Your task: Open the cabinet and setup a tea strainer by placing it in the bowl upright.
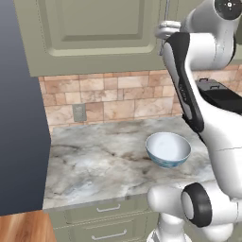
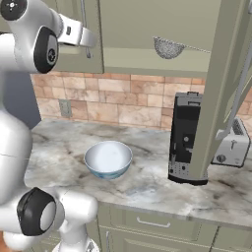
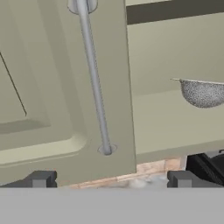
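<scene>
gripper (image 3: pixel 109 179): jaws spread wide, nothing held, facing closed left door's bar handle (image 3: pixel 94 78) | cabinet (image 2: pixel 147 29): right door open | tea strainer (image 2: pixel 168 48): on cabinet shelf | bowl (image 2: pixel 108 158): mid-counter (image 2: pixel 147 184), near front edge

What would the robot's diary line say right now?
cabinet: right door open | strainer: on shelf | bowl: on counter | gripper: open, near left door handle

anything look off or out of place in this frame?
Nothing spilled or damaged. The one odd spot: the tea strainer sits on the shelf of the cabinet, whose right door hangs open in front of the coffee machine. The bowl stands upright and empty on the counter.
</scene>
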Robot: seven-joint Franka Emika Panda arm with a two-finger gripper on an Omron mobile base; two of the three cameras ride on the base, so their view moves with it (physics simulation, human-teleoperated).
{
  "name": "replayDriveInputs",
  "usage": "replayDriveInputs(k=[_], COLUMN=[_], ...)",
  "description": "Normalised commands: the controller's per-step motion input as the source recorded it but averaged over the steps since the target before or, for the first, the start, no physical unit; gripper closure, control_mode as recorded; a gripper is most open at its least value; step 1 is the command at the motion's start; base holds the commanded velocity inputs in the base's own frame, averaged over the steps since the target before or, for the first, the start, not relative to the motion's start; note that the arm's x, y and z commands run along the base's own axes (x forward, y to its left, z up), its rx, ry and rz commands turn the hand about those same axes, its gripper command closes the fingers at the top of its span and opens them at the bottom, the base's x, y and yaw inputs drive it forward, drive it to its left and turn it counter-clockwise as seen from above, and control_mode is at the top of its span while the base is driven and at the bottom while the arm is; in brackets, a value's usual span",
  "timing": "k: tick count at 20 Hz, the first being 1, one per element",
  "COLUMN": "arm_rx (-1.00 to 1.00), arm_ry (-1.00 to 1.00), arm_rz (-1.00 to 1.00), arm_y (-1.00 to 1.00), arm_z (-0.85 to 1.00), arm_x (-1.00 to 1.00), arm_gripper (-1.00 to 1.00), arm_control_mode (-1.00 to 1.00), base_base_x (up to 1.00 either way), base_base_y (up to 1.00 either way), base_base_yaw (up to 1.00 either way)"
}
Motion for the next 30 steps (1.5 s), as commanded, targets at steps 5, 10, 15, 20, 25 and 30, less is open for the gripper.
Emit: replayDriveInputs(k=[5,10,15,20,25,30], arm_rx=[0.00,0.00,0.00,0.00,0.00,0.00], arm_ry=[0.00,0.00,0.00,0.00,0.00,0.00], arm_rz=[0.00,0.00,0.00,0.00,0.00,0.00], arm_y=[0.00,0.00,0.00,0.00,0.00,0.00], arm_z=[0.00,-0.01,-0.04,-0.07,-0.07,-0.01], arm_x=[0.64,0.50,0.40,0.44,0.46,0.15], arm_gripper=[-1.00,-1.00,-1.00,-1.00,-1.00,-1.00], arm_control_mode=[-1.00,-1.00,-1.00,-1.00,-1.00,-1.00], base_base_x=[0.00,0.00,0.00,0.00,0.00,0.00], base_base_y=[0.00,0.00,0.00,0.00,0.00,0.00], base_base_yaw=[0.00,0.00,0.00,0.00,0.00,0.00])
